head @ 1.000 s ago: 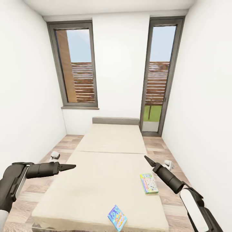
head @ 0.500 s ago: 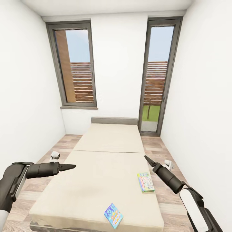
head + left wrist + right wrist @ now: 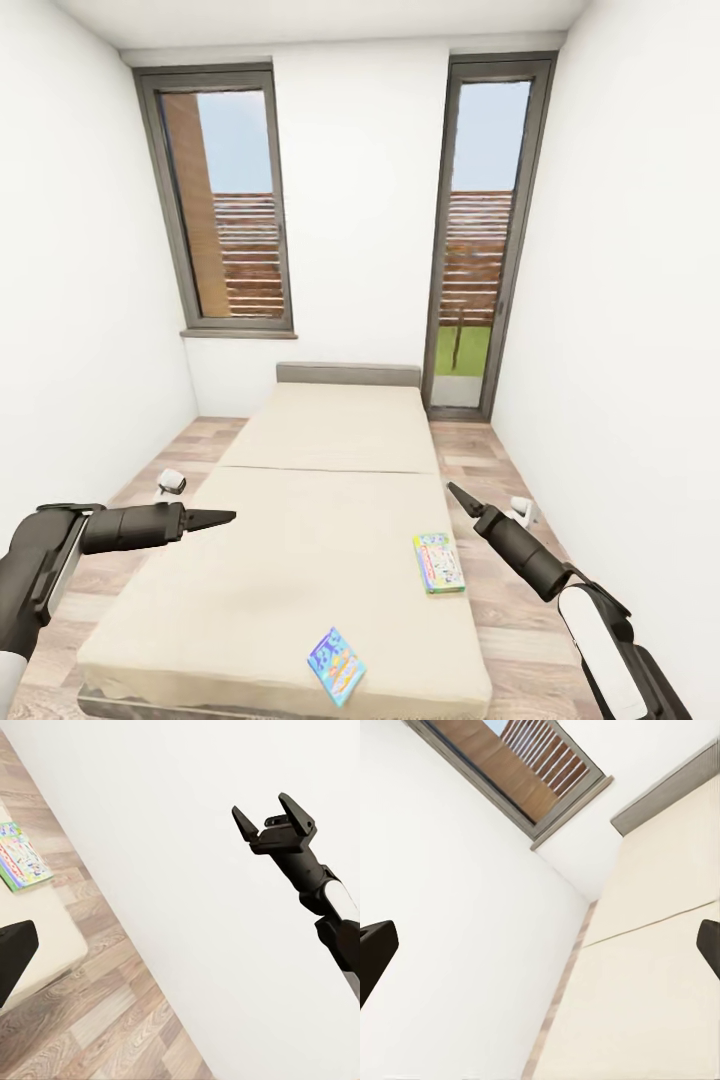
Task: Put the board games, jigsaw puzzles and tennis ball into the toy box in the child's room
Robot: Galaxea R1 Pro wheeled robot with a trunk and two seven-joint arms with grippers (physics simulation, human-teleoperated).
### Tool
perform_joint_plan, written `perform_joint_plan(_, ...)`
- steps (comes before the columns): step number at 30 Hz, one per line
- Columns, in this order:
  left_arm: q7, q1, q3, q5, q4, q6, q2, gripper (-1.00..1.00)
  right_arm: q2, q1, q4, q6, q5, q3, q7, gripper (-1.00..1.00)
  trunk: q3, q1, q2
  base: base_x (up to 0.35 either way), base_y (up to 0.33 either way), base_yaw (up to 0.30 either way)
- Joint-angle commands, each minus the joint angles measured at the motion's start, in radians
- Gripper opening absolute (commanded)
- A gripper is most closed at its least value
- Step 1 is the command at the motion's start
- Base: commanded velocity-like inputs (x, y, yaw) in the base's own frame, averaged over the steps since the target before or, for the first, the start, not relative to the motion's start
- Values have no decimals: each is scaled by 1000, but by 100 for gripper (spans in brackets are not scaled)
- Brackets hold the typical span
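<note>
Two board games lie flat on the bed [image 3: 300, 540]: the blue and orange box [image 3: 336, 666] near the foot edge, the green-edged box [image 3: 438, 562] by the bed's right side. Their lid print is too small to read. The left gripper [image 3: 222, 517] and right gripper [image 3: 271, 814] hover with jaws spread, empty, over beige mattress and wood floor [image 3: 495, 610]; white walls and two tall windows [image 3: 225, 205] stand behind.

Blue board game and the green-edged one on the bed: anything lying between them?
Nothing: in the head view, only bare beige mattress of the bed separates the blue board game from the green-edged board game.
</note>
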Motion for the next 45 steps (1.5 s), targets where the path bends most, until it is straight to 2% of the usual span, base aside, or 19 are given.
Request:
perform_joint_plan(1, -5, 0, 0, -3, 0, 10, 0, 100, 0, 0, 0, 8, -9, -2, 1, 100, -1, 0, -1, -9, -266, -126)
perform_joint_plan(24, -5, 0, 0, -3, 0, 10, 2, 100, 2, 0, -1, 5, -7, 1, 1, 100, -21, 0, -1, -1, -119, -213)
perform_joint_plan(45, -4, 0, 0, -1, 0, 12, 2, 100, 8, 0, -7, 5, -4, 2, 1, 100, -22, 0, -1, 0, -85, -17)
